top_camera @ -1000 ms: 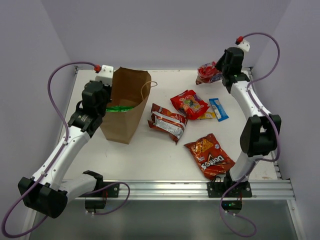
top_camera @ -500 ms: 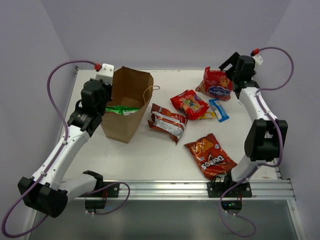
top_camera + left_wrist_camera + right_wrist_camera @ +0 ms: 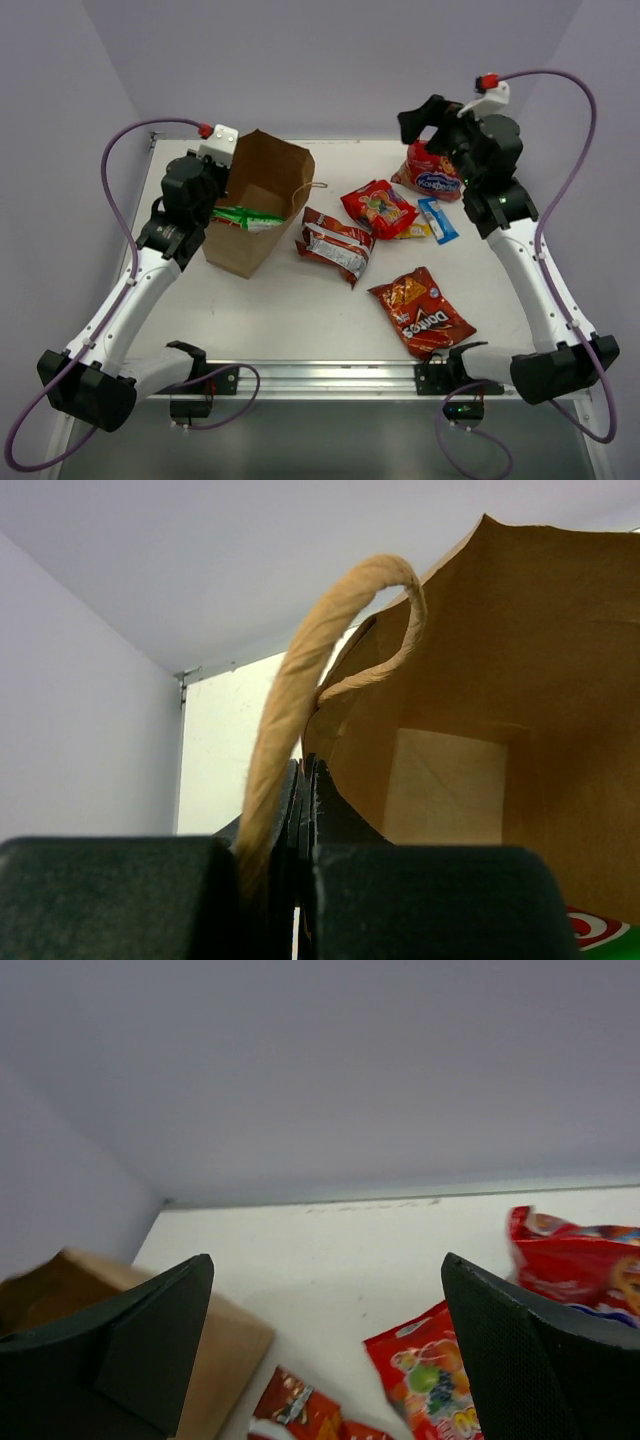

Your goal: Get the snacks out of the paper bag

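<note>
The brown paper bag (image 3: pixel 258 205) stands upright at the left, its mouth facing up. My left gripper (image 3: pixel 214 188) is shut on its rim, and the twisted handle (image 3: pixel 300 680) loops past the jaws. The green chip bag (image 3: pixel 246 216) shows in the mouth, and a corner of this chip bag (image 3: pixel 602 929) is visible in the left wrist view. My right gripper (image 3: pixel 424 118) hangs open and empty above the back of the table, near the red bag with blue label (image 3: pixel 436 178). The candy bag (image 3: pixel 378 207), blue bar (image 3: pixel 437 218), red-silver bag (image 3: pixel 336 243) and Doritos bag (image 3: pixel 420 311) lie on the table.
The right wrist view looks between its open fingers (image 3: pixel 130 1350) at the candy bag (image 3: pixel 420 1380), the red bag with blue label (image 3: pixel 575 1260) and the paper bag (image 3: pixel 230 1340). Walls close in the table at the back and on both sides.
My right gripper opened and let go of the red bag with blue label, which now lies at the back right; the arm then rose and swung left. The left arm shifted the paper bag slightly.
</note>
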`<action>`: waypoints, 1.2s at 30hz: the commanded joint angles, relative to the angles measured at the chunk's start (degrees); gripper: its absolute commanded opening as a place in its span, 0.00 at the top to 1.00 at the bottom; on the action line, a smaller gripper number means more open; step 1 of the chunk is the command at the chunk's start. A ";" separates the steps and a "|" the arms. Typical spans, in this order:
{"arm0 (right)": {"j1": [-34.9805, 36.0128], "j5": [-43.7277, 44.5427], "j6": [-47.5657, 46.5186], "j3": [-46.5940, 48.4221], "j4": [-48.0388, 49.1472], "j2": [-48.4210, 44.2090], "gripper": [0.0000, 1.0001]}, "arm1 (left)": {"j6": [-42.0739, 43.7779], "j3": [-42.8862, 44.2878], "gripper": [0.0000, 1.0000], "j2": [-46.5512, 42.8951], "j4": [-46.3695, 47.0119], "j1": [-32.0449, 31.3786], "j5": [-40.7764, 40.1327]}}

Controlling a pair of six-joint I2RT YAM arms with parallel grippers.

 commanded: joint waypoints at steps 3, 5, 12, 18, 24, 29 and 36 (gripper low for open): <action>15.43 -9.34 -12.08 5.19 -4.60 -0.66 0.03 | 6.03 0.68 1.00 -1.94 9.73 0.44 6.90; 21.50 -9.78 -13.67 7.39 -6.00 1.62 0.04 | 7.78 -0.11 1.00 -2.20 11.75 0.44 8.84; 37.24 -4.97 -18.25 14.79 -7.95 13.48 0.16 | 11.83 -2.66 1.00 -2.64 16.15 0.44 12.18; 46.05 -0.82 -16.84 6.55 0.84 20.17 0.24 | 13.33 -4.68 1.00 -3.16 19.40 0.44 14.64; 47.56 1.64 -18.41 4.86 4.88 25.96 0.15 | 14.03 -6.36 1.00 -4.84 19.24 0.44 15.79; 47.56 1.82 -20.45 6.79 6.47 30.18 0.11 | 12.46 -6.97 1.00 -5.80 18.18 0.44 16.66; 47.56 2.88 -22.29 8.54 11.04 34.76 0.09 | 10.52 -7.50 1.00 -6.86 15.81 0.44 18.77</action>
